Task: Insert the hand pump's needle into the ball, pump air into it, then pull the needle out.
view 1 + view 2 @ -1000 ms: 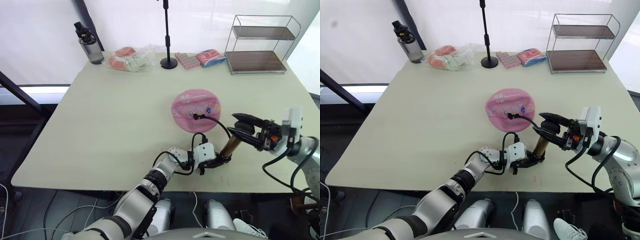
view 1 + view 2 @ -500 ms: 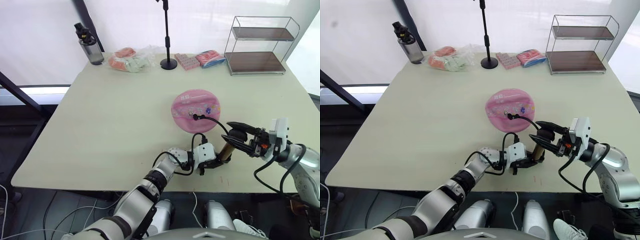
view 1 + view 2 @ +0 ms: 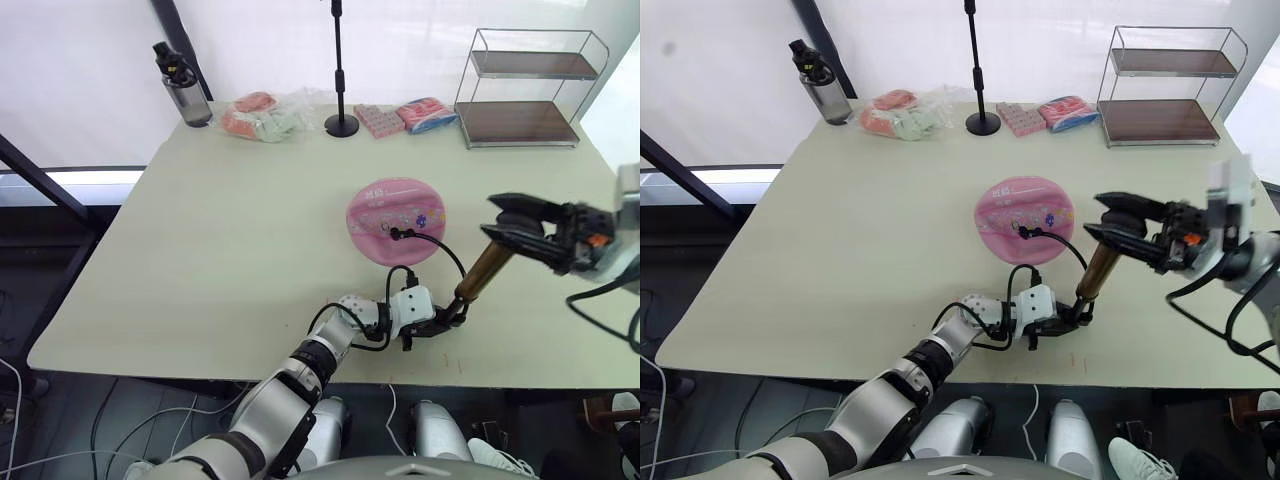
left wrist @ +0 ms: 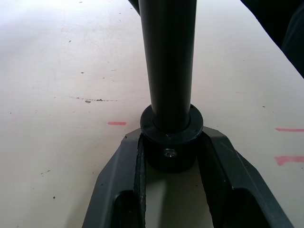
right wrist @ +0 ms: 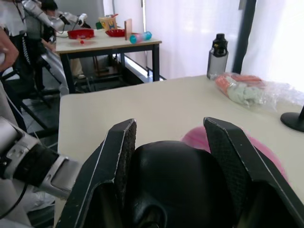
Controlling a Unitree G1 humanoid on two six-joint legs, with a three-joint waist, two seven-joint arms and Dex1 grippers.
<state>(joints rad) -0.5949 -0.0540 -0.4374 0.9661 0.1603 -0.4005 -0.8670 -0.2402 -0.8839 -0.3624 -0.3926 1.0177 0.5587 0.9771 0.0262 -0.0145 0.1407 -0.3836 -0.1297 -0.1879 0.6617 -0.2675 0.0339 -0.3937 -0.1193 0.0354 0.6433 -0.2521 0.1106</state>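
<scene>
Head views: the ball (image 3: 396,220) lies flat mid-table with the hose running into it, so I'd say we're mid-pumping. The hand pump (image 3: 482,275) leans just toward the robot from the ball. The right gripper (image 3: 511,220) is clenched on its T-handle. Next move is probably a push down along the barrel.

Left wrist view: the left gripper (image 4: 171,156) is clamped on the pump's base cap, which rests on the table (image 4: 57,95).

Right wrist view: its fingers (image 5: 118,156) hug the black handle, ball just beyond. The table's near edge is close behind the pump, while the ball's far side is open.
</scene>
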